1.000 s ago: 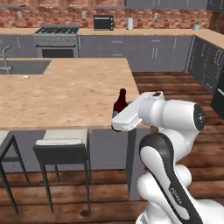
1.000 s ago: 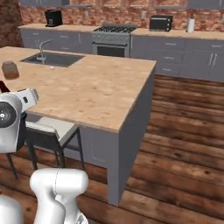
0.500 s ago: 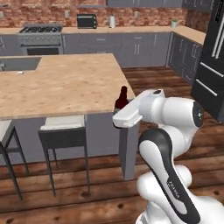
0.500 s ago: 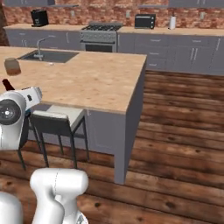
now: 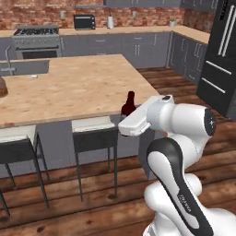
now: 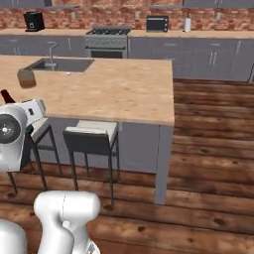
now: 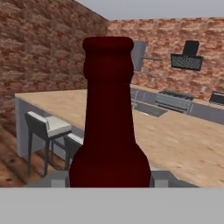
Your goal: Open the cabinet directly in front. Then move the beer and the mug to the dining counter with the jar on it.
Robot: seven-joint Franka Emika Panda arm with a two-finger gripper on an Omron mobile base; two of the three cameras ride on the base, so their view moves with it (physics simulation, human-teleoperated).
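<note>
So from the left base view, the small dark brown beer bottle with the reddish neck (image 5: 128,104) is standing upright right at the end of the white arm, and the big light wood-grain island desk with the grey base (image 5: 69,87) lies just past the fingers, with two white-seated stools (image 5: 94,129) tucked below its edge. Right base view: the squat brownish-tan jar (image 6: 26,78) sits on that desk near the inset steel sink (image 6: 62,64), beyond the bottle, nothing in between. Hand view: bottle neck (image 7: 109,118) rises straight up between the fingers (image 7: 109,178), which are pinching its body from both sides. Looks like it just needs carrying forward over the edge.
</note>
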